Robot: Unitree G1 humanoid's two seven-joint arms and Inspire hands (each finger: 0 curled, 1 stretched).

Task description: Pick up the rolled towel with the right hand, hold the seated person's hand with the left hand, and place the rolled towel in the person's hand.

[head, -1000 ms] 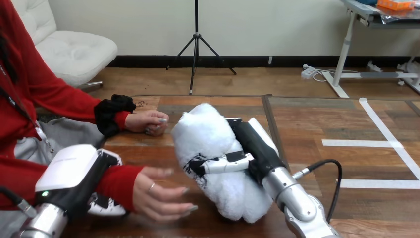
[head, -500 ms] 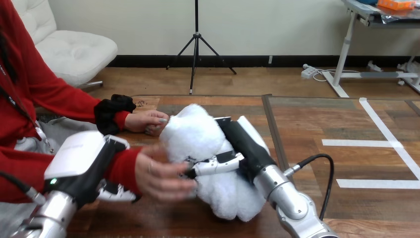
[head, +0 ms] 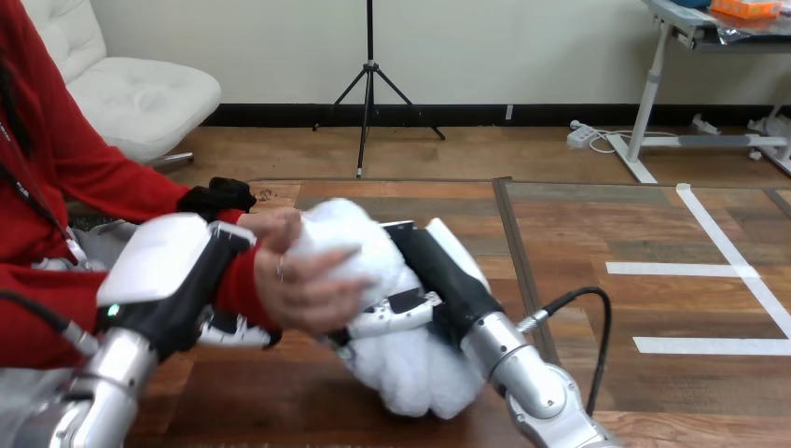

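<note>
Diagonally lies rolled towel (head: 403, 366), far-left to near-right; right hand (head: 440, 278) fingers (head: 392, 314) curled round it; person's hand (head: 303, 285) atop.

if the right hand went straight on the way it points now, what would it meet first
Probably the person's nearer hand: the right hand, curled round the rolled towel, points toward the view's left, where that hand lies against the towel.

Brown wooden plank table (head: 578, 233): one dark seam (head: 511, 233) runs from the far edge toward the near edge. White tape strips (head: 672, 269) lie flat on its right part, two crosswise, one slanting toward the right edge.
</note>
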